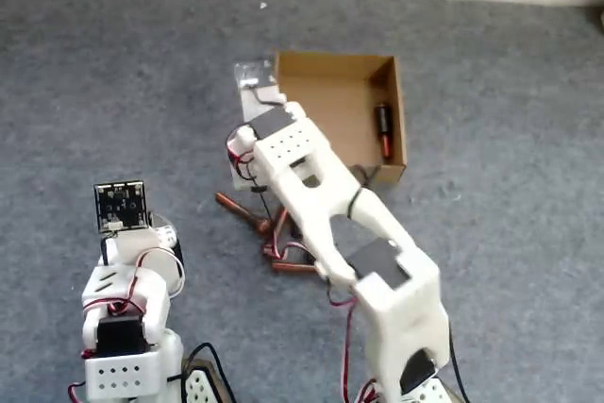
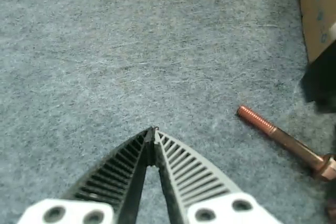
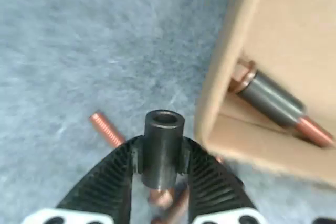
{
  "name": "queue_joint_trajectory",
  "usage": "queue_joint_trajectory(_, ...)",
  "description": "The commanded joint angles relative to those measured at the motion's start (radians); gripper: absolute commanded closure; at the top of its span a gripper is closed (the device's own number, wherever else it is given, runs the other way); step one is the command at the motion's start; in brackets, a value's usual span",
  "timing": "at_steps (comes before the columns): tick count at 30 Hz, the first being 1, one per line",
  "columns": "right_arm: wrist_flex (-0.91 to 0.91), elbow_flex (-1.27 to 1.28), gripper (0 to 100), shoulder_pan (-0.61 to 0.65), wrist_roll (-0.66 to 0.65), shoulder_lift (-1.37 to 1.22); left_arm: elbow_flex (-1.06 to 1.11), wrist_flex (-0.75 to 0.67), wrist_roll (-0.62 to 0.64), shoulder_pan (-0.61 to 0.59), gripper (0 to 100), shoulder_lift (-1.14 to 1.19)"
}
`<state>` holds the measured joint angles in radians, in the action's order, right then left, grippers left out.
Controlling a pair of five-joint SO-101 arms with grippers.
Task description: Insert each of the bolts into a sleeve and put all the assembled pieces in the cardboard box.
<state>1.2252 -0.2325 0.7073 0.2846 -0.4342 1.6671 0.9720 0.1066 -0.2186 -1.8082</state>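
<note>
Right gripper (image 3: 161,151) of mine is clamped on a short dark metal sleeve (image 3: 164,129), holding it upright with its open bore toward the wrist camera, just beside the outer wall of the brown cardboard box (image 3: 231,66). From above, my right arm (image 1: 321,186) stretches forward across the grey carpet (image 1: 491,261) to the box's corner, while my left arm (image 1: 127,299) sits folded back close to its base. My left gripper (image 2: 153,135) has its black ribbed fingers (image 2: 121,166) pressed tip to tip with nothing between them, low over bare carpet. Inside the box, against one wall, lies an assembled piece (image 1: 383,129), a copper bolt pushed through a dark sleeve. A loose copper-coloured threaded bolt (image 2: 278,136) lies on the carpet near my left gripper, its head cut off at the picture's edge. More copper bolts (image 1: 241,209) lie under my right arm, which covers parts of them, so I cannot count them. Beneath the held sleeve I see something copper (image 3: 160,198), but I cannot tell whether it sits inside the sleeve or lies on the carpet below. From above, the tip of my right gripper is pale and hard to make out against the box's corner.
</note>
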Motion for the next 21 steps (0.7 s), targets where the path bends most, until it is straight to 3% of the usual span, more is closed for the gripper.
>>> queue_joint_trajectory(1, 0.028, 0.093, 99.3, -0.008, -0.011, 0.263, -0.030, -0.023, 0.008, -0.007, 99, -0.007)
queue_joint_trajectory(11, 0.021, 0.440, 99.3, -0.041, -0.011, 0.671, -0.033, -0.023, 0.008, -0.007, 99, -0.007)
queue_joint_trajectory(21, -0.219, 0.881, 99.3, -0.268, -0.043, 1.007, -0.033, -0.023, 0.008, -0.007, 99, -0.007)
